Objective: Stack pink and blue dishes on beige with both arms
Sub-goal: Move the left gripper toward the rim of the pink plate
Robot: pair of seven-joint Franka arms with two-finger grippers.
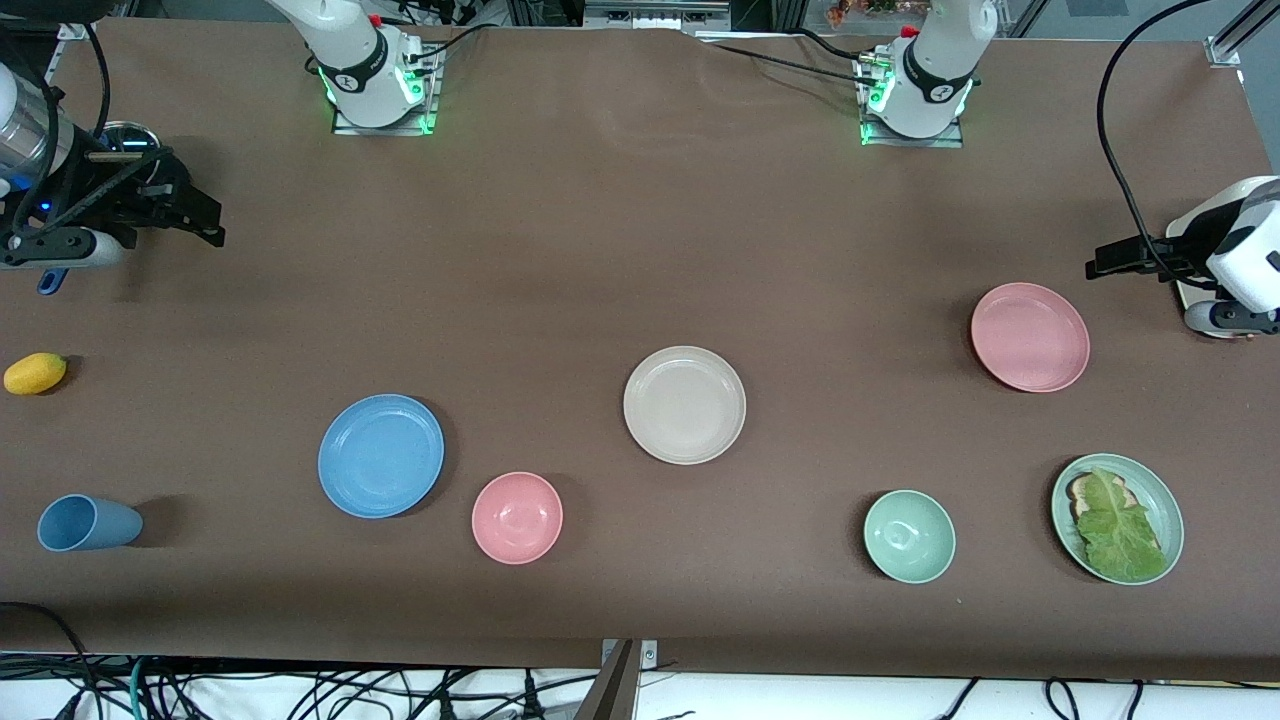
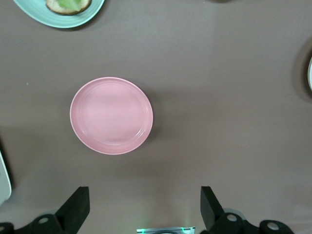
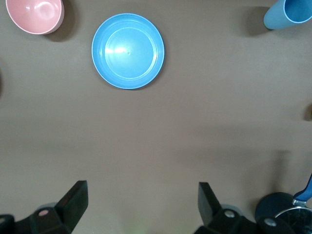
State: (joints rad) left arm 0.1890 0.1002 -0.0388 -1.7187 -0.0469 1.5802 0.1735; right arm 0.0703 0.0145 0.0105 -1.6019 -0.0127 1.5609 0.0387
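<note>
The beige plate (image 1: 684, 404) lies at the middle of the table. Toward the right arm's end lies the sky blue plate (image 1: 380, 455) (image 3: 128, 50), and the salmon pink plate (image 1: 1030, 337) (image 2: 111, 115) lies toward the left arm's end. All three plates hold nothing. My right gripper (image 1: 212, 228) (image 3: 142, 202) hangs open and empty over bare table at the right arm's end, apart from the blue plate. Over the left arm's end, my left gripper (image 1: 1097, 267) (image 2: 145, 204) is open and empty too, apart from the pink plate.
A pink bowl (image 1: 517, 517) sits beside the blue plate. A pale green bowl (image 1: 909, 536) and a green plate with lettuce (image 1: 1117, 518) lie nearer the camera than the pink plate. A blue cup (image 1: 88, 523), a yellow fruit (image 1: 35, 373) and a dark pot (image 3: 280, 209) are at the right arm's end.
</note>
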